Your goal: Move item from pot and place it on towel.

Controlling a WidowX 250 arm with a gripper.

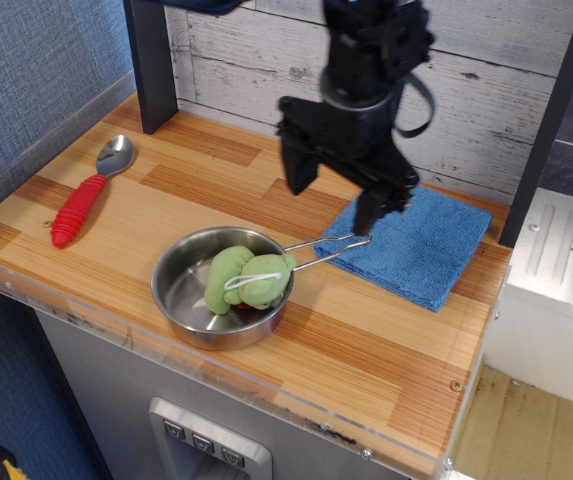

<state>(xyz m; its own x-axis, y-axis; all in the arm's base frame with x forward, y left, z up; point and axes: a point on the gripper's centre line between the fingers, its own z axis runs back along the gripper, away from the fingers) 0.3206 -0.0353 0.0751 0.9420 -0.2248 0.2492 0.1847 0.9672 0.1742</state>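
The light-green plush toy (247, 279) with a thin white loop lies inside the shiny steel pot (188, 290), toward its right side. The pot's wire-loop handle (330, 249) points right and its tip rests at the edge of the blue towel (422, 245). My black gripper (332, 203) hangs open and empty above the counter, just behind the pot's handle and over the towel's left edge. Its two fingers are spread wide apart, well above the toy.
A spoon with a red handle (86, 197) lies at the left of the wooden counter (196, 190). A dark post (150, 62) stands at the back left and another at the back right (546, 120). A plank wall runs behind.
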